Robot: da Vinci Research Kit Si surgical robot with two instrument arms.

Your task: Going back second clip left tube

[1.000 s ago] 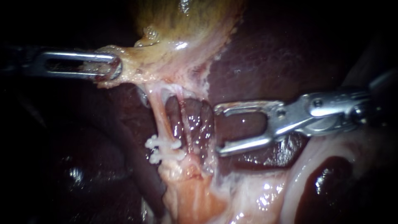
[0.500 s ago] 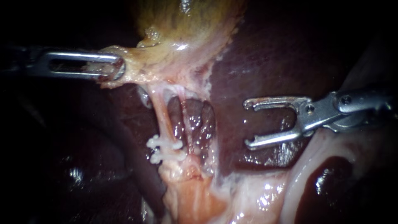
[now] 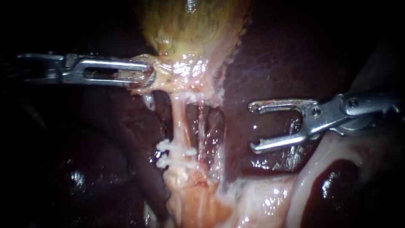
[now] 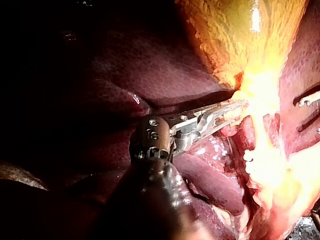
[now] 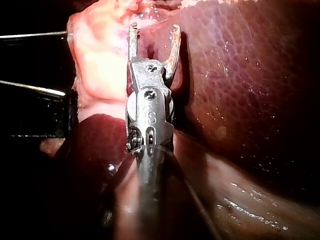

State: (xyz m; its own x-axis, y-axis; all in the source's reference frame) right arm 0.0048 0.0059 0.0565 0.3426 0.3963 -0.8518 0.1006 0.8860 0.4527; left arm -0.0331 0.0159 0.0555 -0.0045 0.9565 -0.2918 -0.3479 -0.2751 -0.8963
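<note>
In the endoscope view a pale left tube (image 3: 180,122) runs down from the yellow gallbladder (image 3: 192,29). Two white clips (image 3: 175,154) sit across its lower part, one just above the other. A thinner right tube (image 3: 201,126) runs beside it. My left instrument (image 3: 141,76) is shut on the pale tissue at the gallbladder's neck. My right instrument (image 3: 252,126) hovers over the dark liver (image 3: 287,63), well to the right of the tubes. Its jaws are open and empty. In the right wrist view its open jaws (image 5: 152,31) hold nothing. The left wrist view shows my left instrument (image 4: 227,111) gripping tissue near the clips (image 4: 248,162).
Pale fatty tissue (image 3: 198,198) spreads below the clips. A whitish fold with a dark red pool (image 3: 333,185) lies at the lower right, under my right instrument's shaft. Liver surrounds the tubes on both sides.
My right instrument drew back to the right, away from the tubes, then held still. My left instrument has shifted right with the gallbladder neck, standing the tubes more upright.
</note>
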